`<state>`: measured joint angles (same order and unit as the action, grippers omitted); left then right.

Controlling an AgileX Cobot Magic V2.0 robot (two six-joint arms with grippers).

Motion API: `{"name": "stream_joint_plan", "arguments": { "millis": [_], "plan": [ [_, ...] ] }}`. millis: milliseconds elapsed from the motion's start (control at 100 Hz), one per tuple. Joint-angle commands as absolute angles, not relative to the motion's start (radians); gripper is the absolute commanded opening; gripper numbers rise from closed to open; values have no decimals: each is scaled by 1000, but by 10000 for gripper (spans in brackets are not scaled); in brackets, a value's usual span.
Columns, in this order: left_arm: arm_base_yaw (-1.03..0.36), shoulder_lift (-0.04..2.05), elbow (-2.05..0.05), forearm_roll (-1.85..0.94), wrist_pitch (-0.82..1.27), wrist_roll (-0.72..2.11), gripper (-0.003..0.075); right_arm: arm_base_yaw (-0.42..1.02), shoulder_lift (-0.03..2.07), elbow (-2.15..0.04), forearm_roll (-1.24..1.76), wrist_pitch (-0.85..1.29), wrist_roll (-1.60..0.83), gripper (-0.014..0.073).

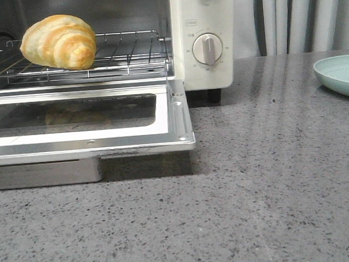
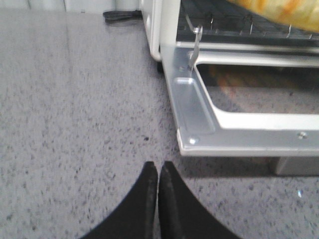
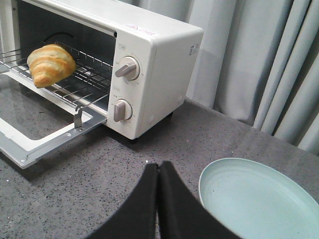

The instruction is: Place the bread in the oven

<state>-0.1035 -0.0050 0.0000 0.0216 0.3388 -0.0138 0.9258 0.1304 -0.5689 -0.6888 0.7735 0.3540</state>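
The golden-brown bread (image 1: 59,42) lies on the wire rack (image 1: 127,53) inside the cream-white oven (image 1: 206,33); it also shows in the right wrist view (image 3: 51,64) and at the edge of the left wrist view (image 2: 279,10). The oven's glass door (image 1: 84,122) hangs open, flat over the counter. My left gripper (image 2: 158,167) is shut and empty above the counter, near the door's front left corner (image 2: 192,142). My right gripper (image 3: 159,167) is shut and empty, to the right of the oven (image 3: 149,64), beside the plate. Neither gripper shows in the front view.
A pale green plate (image 1: 344,74) sits empty on the grey speckled counter (image 1: 256,191) at the right; it also shows in the right wrist view (image 3: 259,204). Two round dials (image 1: 207,48) are on the oven's right panel. Grey curtains (image 3: 259,59) hang behind the counter.
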Motion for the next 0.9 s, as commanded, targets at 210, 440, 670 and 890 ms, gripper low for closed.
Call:
{"name": "stream_joint_plan", "arguments": {
  "millis": [210,440,670,890],
  "plan": [
    [-75,-33,23,0,300,-32,-21,923,143,-591,-733,718,355,-50],
    [-75,-33,23,0,300,-32,-21,923,143,-591,-733,718,355,-50],
    [-75,-33,23,0,300,-32,-21,923,143,-591,-733,718,355,-50],
    [-75,-33,23,0,300,-32,-21,923,143,-577,-733,721,355,-50]
  ]
}}
